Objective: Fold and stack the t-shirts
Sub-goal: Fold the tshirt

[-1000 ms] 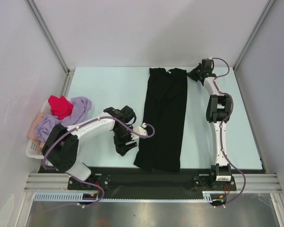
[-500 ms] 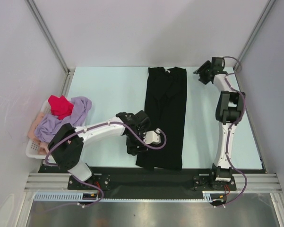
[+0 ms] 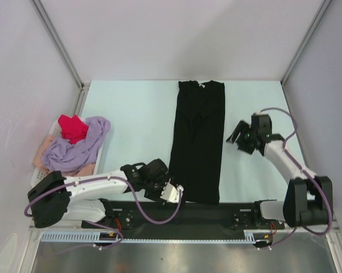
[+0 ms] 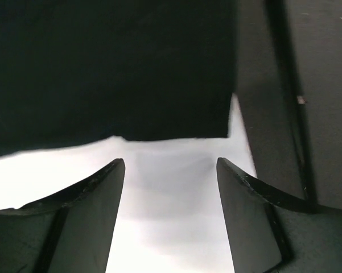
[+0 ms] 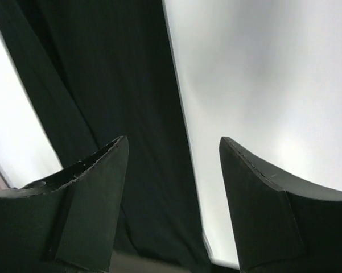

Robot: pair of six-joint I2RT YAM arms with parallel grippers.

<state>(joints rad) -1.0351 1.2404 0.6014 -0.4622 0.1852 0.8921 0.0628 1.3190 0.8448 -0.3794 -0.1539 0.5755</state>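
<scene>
Black t-shirt; narrow strip on table

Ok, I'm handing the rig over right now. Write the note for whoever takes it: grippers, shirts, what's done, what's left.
Left gripper: open, empty, low at the near-left hem corner of the black shirt.
Right gripper: open, empty, near that shirt's right edge, about midway along.
Black shirt: flat mid-table, folded into a long narrow strip.
Red shirt, lavender shirt, pink shirt: heaped in the white basket at the left.
Done: lengthwise folds on the black shirt.
Left: fold it crosswise, then fold and stack the other three.
</scene>
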